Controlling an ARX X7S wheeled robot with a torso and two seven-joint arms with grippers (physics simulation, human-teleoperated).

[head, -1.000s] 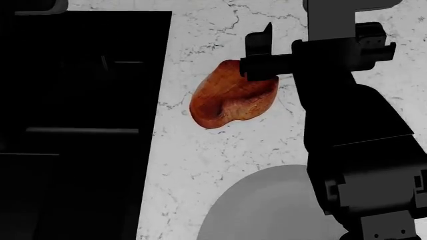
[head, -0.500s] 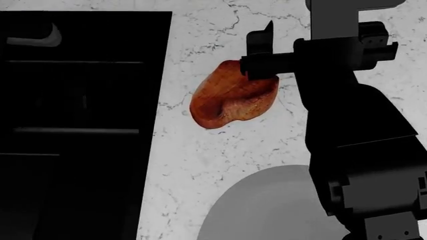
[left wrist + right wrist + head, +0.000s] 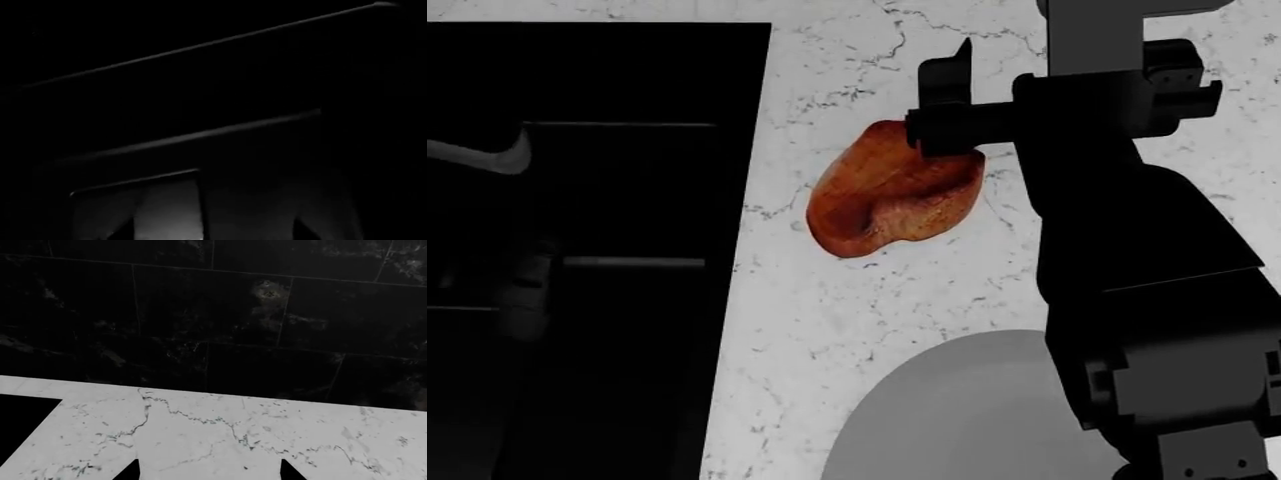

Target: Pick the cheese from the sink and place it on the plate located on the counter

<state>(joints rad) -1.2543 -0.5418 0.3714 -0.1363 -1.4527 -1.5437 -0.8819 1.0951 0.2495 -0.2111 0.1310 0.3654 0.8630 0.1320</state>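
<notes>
Counter: one plate, one reddish lump

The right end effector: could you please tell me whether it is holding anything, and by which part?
Nothing is held. In its wrist view the right end effector is open, with only bare counter between its fingertips; the reddish lump lies apart.

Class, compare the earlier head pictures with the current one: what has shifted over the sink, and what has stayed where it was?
A pale curved part of the left arm has moved nearer over the sink. The reddish-brown lump, plate and right end effector stayed put.
</notes>
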